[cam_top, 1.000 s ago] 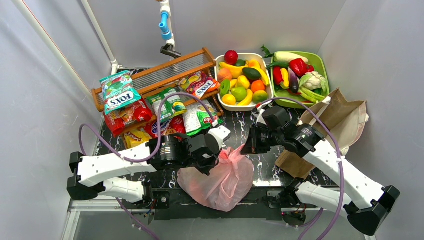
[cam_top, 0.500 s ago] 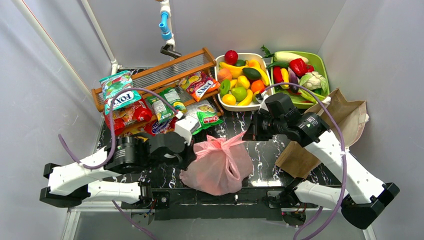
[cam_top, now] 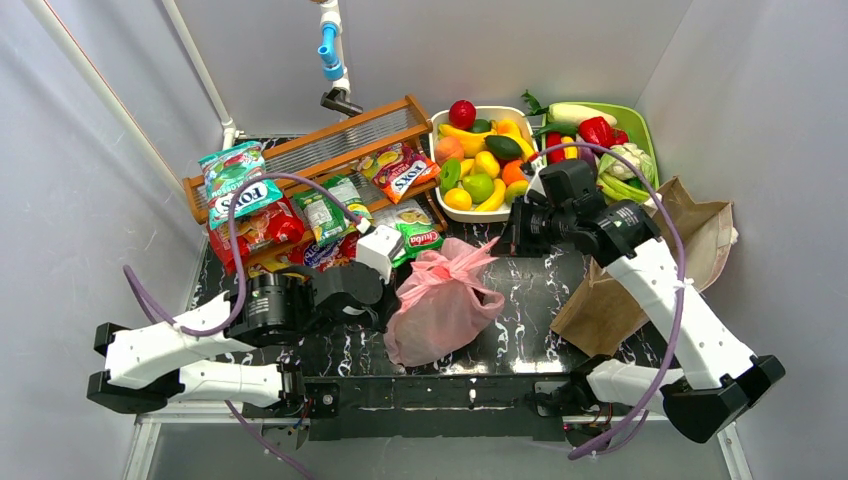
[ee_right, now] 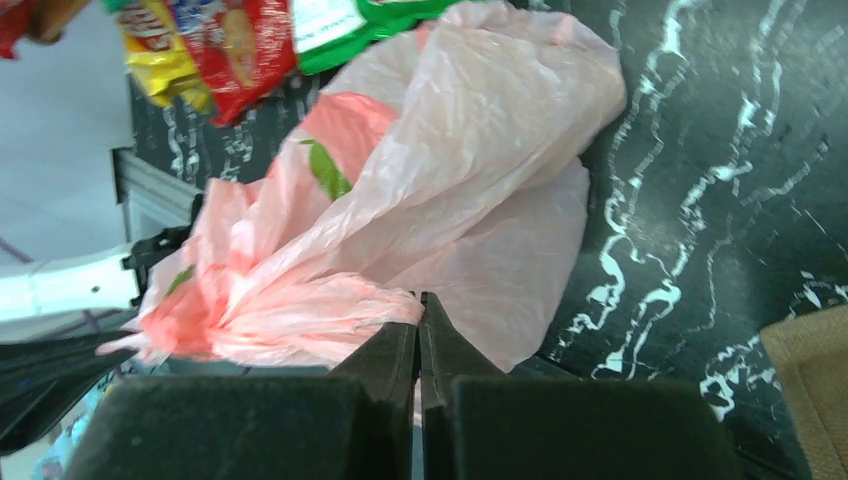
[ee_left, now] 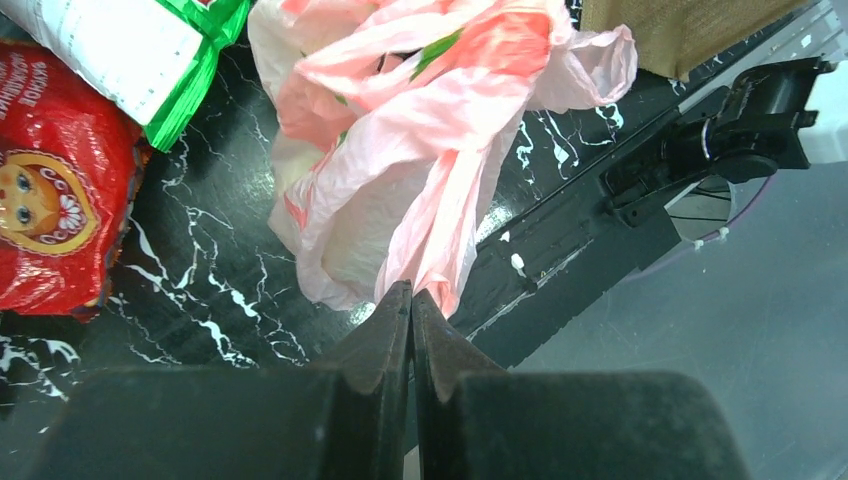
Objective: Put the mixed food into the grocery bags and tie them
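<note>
The pink rose-printed plastic bag (cam_top: 445, 305) lies bulging on the black marble table between my arms, its handles drawn out to both sides. My left gripper (cam_top: 393, 300) is shut on one twisted handle at the bag's left; in the left wrist view the jaws (ee_left: 411, 297) pinch pink film (ee_left: 440, 130). My right gripper (cam_top: 502, 245) is shut on the other handle at the bag's upper right; the right wrist view (ee_right: 418, 306) shows the pink strand (ee_right: 300, 310) in the jaws. The brown paper bag (cam_top: 655, 265) lies open on the right. Snack packets (cam_top: 255, 215) lie at the left.
A white basket of toy fruit (cam_top: 487, 160) and a green tray of toy vegetables (cam_top: 605, 150) stand at the back. A wooden rack (cam_top: 330, 150) stands behind the packets. A red packet (ee_left: 50, 200) lies close to the left of the bag. Grey walls enclose the table.
My left arm has drawn back to the left and my right arm has moved toward the back, each pulling a handle. The pink bag has shifted away from the near edge and tightened at the top.
</note>
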